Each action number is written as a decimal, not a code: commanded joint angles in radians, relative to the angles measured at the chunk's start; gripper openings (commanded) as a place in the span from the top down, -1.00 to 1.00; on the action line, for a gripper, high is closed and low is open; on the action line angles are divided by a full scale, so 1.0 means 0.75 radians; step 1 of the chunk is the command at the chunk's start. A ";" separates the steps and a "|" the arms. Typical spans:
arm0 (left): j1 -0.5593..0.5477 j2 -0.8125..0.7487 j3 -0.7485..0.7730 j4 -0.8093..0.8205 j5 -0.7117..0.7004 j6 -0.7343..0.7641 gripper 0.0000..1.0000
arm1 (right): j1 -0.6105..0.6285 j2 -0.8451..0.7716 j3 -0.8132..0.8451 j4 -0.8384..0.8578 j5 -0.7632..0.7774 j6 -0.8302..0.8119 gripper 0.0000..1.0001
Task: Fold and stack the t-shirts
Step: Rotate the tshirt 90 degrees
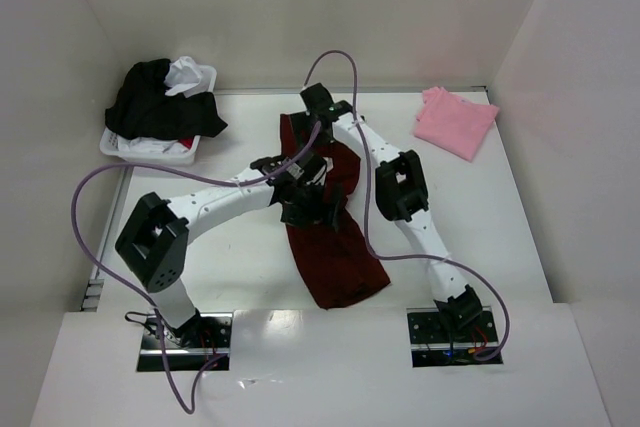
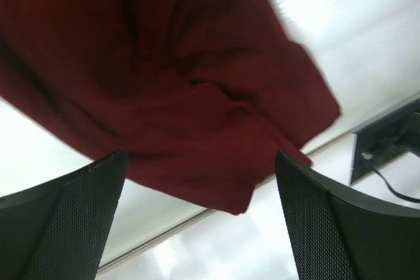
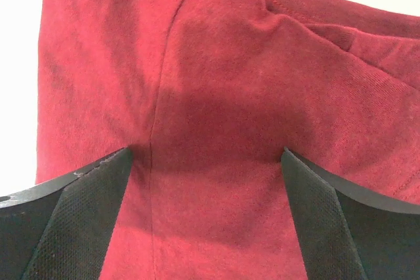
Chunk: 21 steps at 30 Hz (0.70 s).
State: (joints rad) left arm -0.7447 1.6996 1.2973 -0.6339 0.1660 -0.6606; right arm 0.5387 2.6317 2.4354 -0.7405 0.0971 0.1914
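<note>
A dark maroon t-shirt lies crumpled lengthwise down the middle of the table. My left gripper hovers open above its middle; the left wrist view shows the cloth beyond the spread jaws, with bare table under them. My right gripper is open over the shirt's far end, its jaws spread just above the cloth near a seam. A folded light pink t-shirt lies at the back right. Black and white shirts are heaped in a bin at the back left.
A white plastic bin stands at the back left by the left wall. White walls close off the left, back and right. The two arms reach close together over the table's middle. A base plate shows in the left wrist view.
</note>
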 commanded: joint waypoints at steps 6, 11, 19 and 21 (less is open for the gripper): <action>-0.001 0.131 -0.057 0.007 -0.041 -0.017 -1.00 | -0.161 0.220 0.326 -0.206 0.117 0.060 -1.00; -0.025 0.196 -0.005 0.007 -0.019 0.009 -1.00 | -0.213 0.217 0.338 -0.166 0.059 0.045 -1.00; -0.064 0.262 0.015 -0.020 -0.004 -0.023 -1.00 | -0.213 0.207 0.406 -0.117 -0.043 0.043 -1.00; -0.064 0.262 -0.004 -0.022 -0.015 -0.039 -1.00 | -0.213 0.183 0.434 -0.115 -0.060 0.043 -1.00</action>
State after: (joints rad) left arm -0.7895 1.8876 1.2861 -0.6359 0.1521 -0.6638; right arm 0.3654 2.7653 2.6942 -0.8127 0.0918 0.2192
